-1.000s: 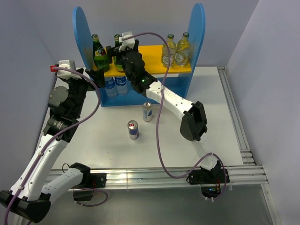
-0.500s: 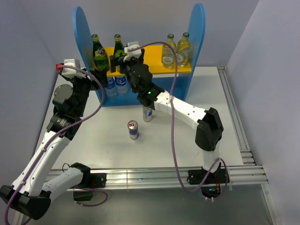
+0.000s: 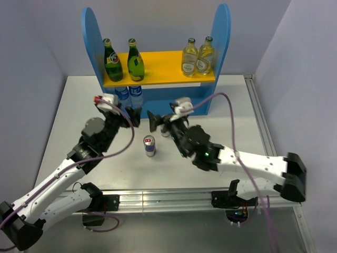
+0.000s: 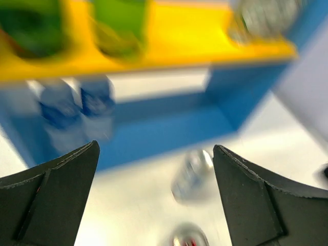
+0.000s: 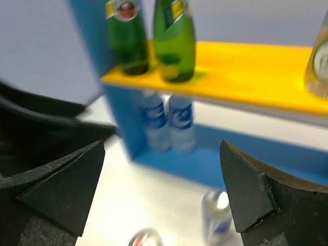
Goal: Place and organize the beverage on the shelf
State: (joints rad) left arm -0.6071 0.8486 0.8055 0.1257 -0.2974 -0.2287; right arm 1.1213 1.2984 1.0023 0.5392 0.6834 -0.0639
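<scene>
Left to right. Your left gripper (image 3: 134, 117) is hovering high in front of the shelf (image 3: 90, 31), its fingers spread wide and holding nothing. Behind it, two green bottles (image 3: 112, 59) are standing on the left end of the yellow board (image 3: 163, 68), with two small blue-labelled bottles (image 3: 136, 92) sitting beneath them on the lower level. On the table (image 3: 231, 116), the near can (image 3: 149, 146) is standing upright, apart from both grippers. The far can (image 3: 166, 130) is standing well below the right gripper (image 3: 157, 123), whose fingers are gaping wide and empty. Two yellowish bottles (image 3: 189, 57) are occupying the board's right end.

Hazards:
- **Collision:** the grippers are side by side at close range, so sending both toward one can is risking a collision.
- **Tipping:** a sideways brush from the right fingers is likely to topple the slim far can.
- **Crowding:** the lower level's left end is already taken, so steering a can there is inviting a knock against the small bottles.
</scene>
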